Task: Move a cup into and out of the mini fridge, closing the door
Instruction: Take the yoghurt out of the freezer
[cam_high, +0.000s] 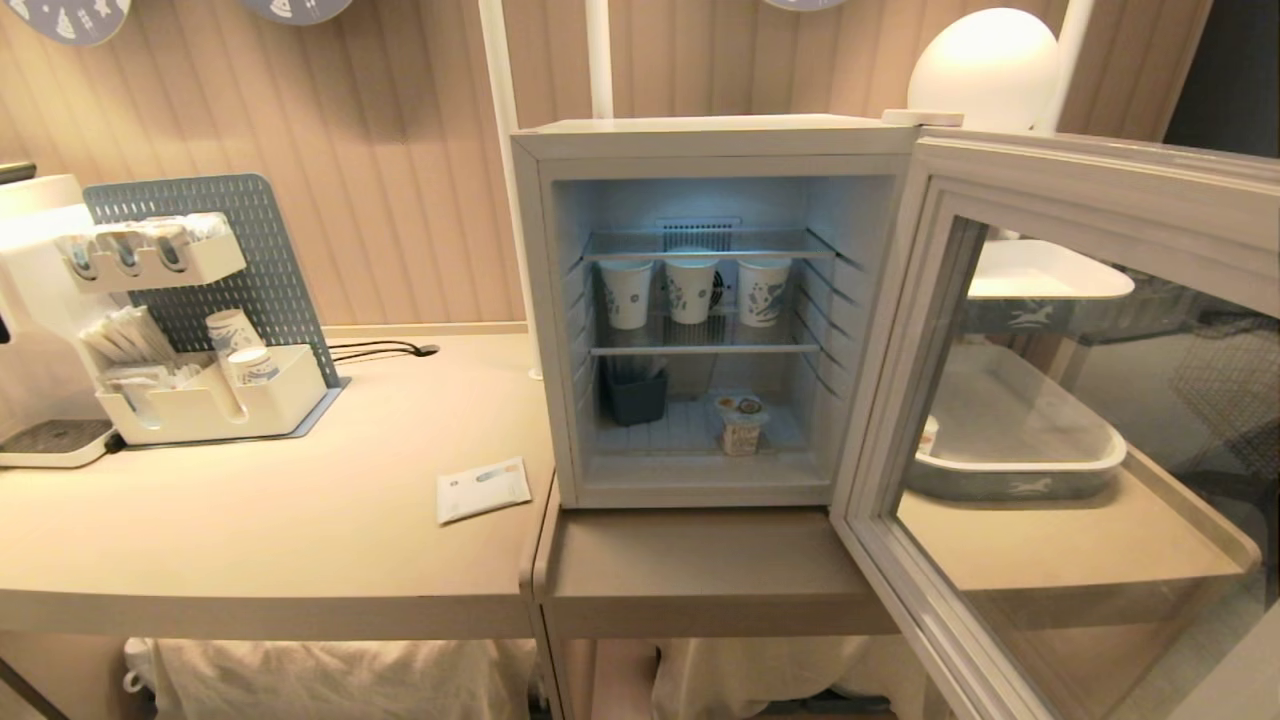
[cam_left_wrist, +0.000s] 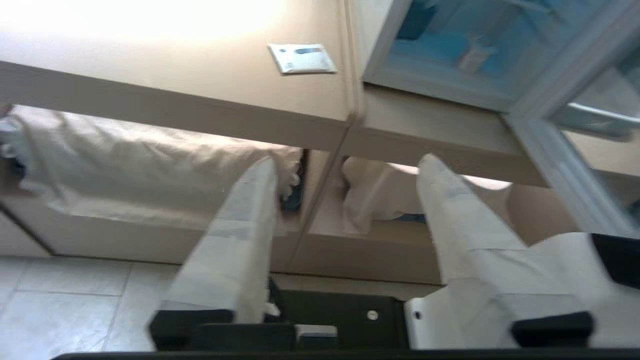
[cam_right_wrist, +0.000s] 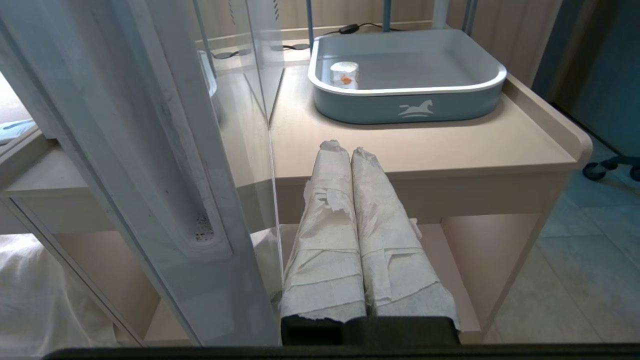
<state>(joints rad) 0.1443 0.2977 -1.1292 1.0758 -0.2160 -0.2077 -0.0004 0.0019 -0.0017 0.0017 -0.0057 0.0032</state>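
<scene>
The mini fridge (cam_high: 700, 140) stands on the counter with its door (cam_high: 1080, 180) swung wide open to the right. The cup (cam_high: 741, 423), a small white pot with a clear lid over brownish contents, stands on the fridge floor, right of centre. It shows as a blur in the left wrist view (cam_left_wrist: 472, 55). My left gripper (cam_left_wrist: 348, 161) is open with nothing between its fingers. It hangs low in front of the counter's front edge, out of the head view. My right gripper (cam_right_wrist: 348, 149) is shut and empty, parked beside the open door's frame (cam_right_wrist: 165, 150).
Three paper cups (cam_high: 690, 290) stand on the middle shelf, with a dark bin (cam_high: 635, 395) below at left. A white packet (cam_high: 483, 489) lies on the counter left of the fridge. A grey-blue tray (cam_right_wrist: 410, 107) behind the door holds a white pot (cam_right_wrist: 345, 74). An organiser (cam_high: 200, 400) stands far left.
</scene>
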